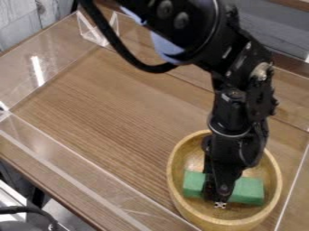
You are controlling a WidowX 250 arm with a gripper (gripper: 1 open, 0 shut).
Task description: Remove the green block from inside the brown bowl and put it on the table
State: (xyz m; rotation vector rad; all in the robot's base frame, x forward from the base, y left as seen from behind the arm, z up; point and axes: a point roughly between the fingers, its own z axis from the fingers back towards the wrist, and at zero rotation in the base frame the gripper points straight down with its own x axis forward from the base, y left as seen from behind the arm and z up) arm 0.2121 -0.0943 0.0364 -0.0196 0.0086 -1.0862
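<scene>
The brown bowl sits at the lower right of the table. Inside it lies the green block, flat on the bowl's floor. My gripper points straight down into the bowl. Its dark fingers straddle the middle of the block, so green shows on both sides of them. The jaws look closed against the block's long sides, and the block still rests in the bowl. The fingers hide the block's middle.
Low clear acrylic walls edge the table at the left and front. The black arm reaches in from the top and hangs over the back right of the table.
</scene>
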